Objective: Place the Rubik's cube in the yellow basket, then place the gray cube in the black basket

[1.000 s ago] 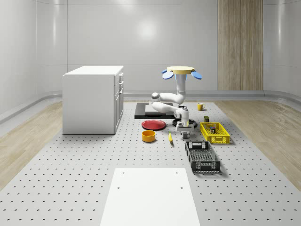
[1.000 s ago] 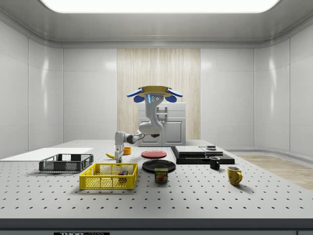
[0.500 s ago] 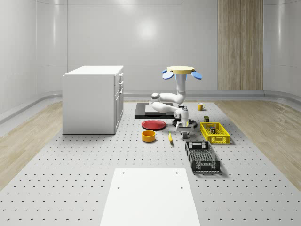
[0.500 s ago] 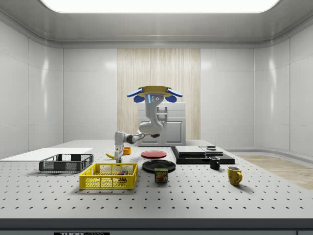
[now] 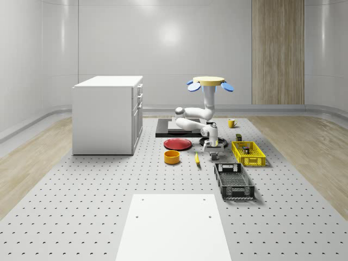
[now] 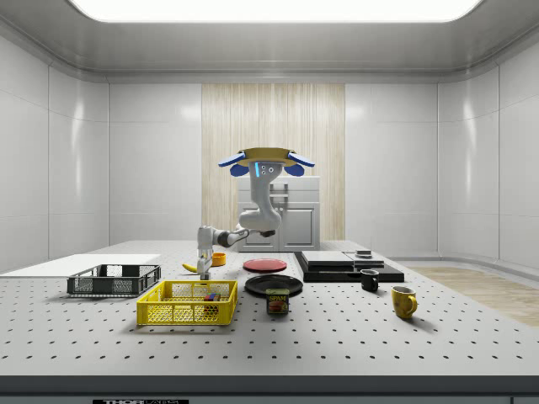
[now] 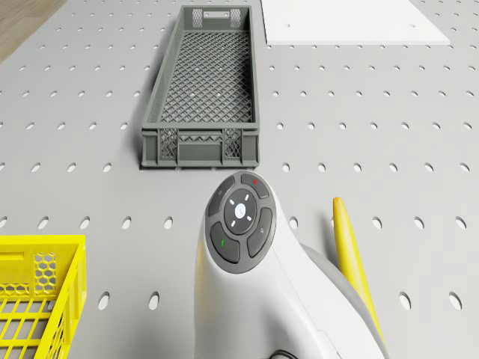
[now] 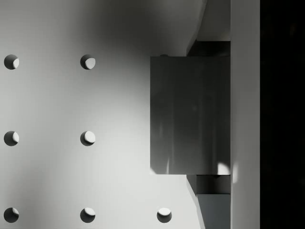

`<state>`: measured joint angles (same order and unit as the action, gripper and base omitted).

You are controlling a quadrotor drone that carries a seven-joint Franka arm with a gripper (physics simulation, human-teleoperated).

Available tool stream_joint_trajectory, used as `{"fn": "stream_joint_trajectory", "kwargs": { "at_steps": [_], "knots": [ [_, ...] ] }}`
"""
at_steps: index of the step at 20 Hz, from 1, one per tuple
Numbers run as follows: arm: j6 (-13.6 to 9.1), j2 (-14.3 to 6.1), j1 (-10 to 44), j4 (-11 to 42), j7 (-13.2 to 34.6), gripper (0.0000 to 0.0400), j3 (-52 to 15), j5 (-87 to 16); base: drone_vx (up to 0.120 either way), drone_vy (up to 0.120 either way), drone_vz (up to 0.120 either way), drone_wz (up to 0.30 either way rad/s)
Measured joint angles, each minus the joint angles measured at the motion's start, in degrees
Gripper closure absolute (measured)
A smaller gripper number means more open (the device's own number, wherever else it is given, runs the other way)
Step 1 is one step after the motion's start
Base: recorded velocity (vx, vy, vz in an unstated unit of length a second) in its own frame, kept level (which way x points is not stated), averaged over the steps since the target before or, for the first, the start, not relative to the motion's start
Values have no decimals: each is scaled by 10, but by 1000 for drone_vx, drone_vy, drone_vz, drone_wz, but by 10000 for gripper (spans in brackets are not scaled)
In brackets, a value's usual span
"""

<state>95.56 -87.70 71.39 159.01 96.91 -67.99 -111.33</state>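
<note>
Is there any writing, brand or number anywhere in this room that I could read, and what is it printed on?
"SPAM": on the can standing on the table beside the yellow basket.
Small label on the table's front edge: too small to read.
Symbols on the arm's round button pad: coloured marks, no letters.

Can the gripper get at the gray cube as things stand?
Probably yes: the gripper is low at the table and the gray cube sits between the two fingers.
</note>
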Motion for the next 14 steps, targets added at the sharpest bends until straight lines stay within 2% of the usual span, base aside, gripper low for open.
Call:
{"fn": "stream_joint_trajectory", "kwargs": {
  "at_steps": [11,14],
  "knots": [
    [-7,3,-3,3,-1,149,-8,6,0,0,0,0],
    [-15,3,-7,10,-1,149,-27,23,0,0,93,0]
  ]
}}
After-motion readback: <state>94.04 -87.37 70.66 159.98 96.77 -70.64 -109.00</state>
